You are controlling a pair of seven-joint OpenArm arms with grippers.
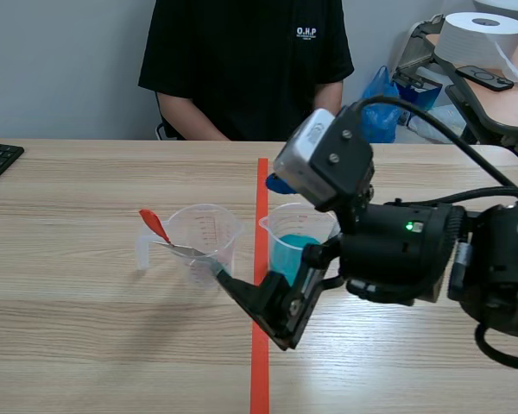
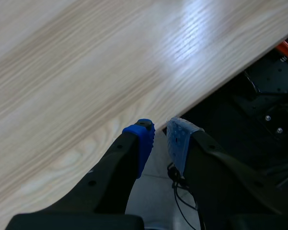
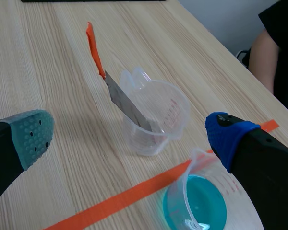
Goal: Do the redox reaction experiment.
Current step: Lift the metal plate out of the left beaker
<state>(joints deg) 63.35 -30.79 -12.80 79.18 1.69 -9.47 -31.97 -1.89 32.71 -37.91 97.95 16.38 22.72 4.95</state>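
Two hands: right hand (image 3: 129, 135) spread open (half hiding blue beaker (image 1: 287, 248)), left hand (image 2: 161, 142) nearly closed, empty.

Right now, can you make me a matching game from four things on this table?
Things:
1 knife
2 blue liquid
3 right pincer
4 tape

States:
A open, holding nothing
B orange-red line
C leaning in the colourless cup, orange handle up
D in the tinted cup

Pairs: 1-C, 2-D, 3-A, 4-B.
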